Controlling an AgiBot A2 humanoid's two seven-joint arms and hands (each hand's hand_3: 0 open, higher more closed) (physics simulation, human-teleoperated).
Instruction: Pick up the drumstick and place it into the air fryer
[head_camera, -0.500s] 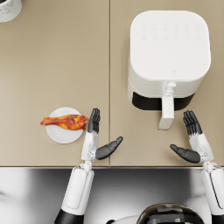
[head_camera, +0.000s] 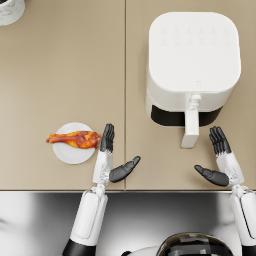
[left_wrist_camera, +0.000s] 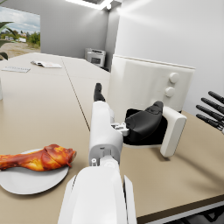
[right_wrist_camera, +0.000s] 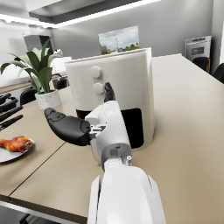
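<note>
- The drumstick lies on a small white plate near the front edge of the table, left of its middle seam. Nothing holds it, so judging by this the pick-up has not begun.
- The left hand hovers just beside the plate's right side, fingers straight and thumb pointing away from the plate. It holds nothing, and its fingertips are near the thick end of the drumstick.
- The right hand is empty too, fingers straight, near the front edge towards the table's right end, just right of the air fryer's handle.
- The white air fryer stands on the right half of the table, well apart from the plate. Its drawer looks shut, with a dark panel behind the handle.
- Left to do: grasp the drumstick, carry it across, put it inside.
- Only the head view shows both hands and the whole layout at once, plus a pale pot at the far left corner.
- Only the wrist views show the air fryer's two front knobs clearly; the right wrist view also shows a potted plant behind.
</note>
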